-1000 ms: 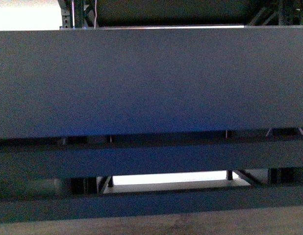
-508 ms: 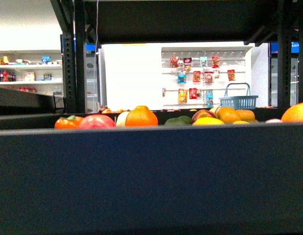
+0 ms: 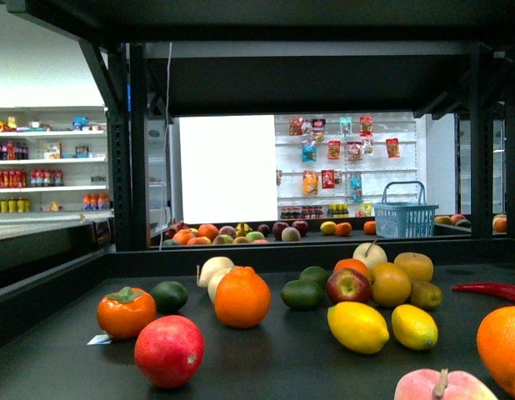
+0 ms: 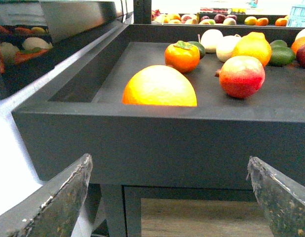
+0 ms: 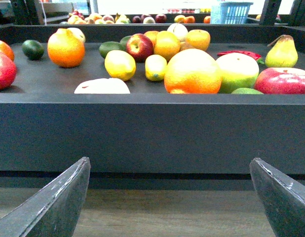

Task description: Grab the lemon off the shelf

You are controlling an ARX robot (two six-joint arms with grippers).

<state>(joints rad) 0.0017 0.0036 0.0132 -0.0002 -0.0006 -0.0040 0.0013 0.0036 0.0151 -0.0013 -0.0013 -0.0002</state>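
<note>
The lemon point(image 3: 357, 327) is a bright yellow oval fruit lying on the shelf's point(image 3: 274, 354) dark tray, right of centre. The right wrist view shows the lemon point(image 5: 120, 64) behind the shelf's point(image 5: 152, 133) thick front lip, left of a big orange point(image 5: 192, 72). My right gripper point(image 5: 170, 160) is open and empty, below and in front of that lip. Open and empty too, my left gripper point(image 4: 169, 158) sits in front of the shelf's point(image 4: 167, 133) lip near its left corner. No lemon shows in the left wrist view. Neither gripper shows in the front view.
A smaller yellow fruit point(image 3: 414, 327) lies right beside the lemon. An orange point(image 3: 242, 297), a red apple point(image 3: 169, 351), a persimmon point(image 3: 126, 312), avocados point(image 3: 303, 294) and a red chilli point(image 3: 491, 291) also lie on the tray. Another shelf board point(image 3: 282, 79) hangs above. A blue basket point(image 3: 405, 218) stands far behind.
The front view has risen. It faced the dark front panel, then peeked over the lip, and now looks across the tray of fruit.
</note>
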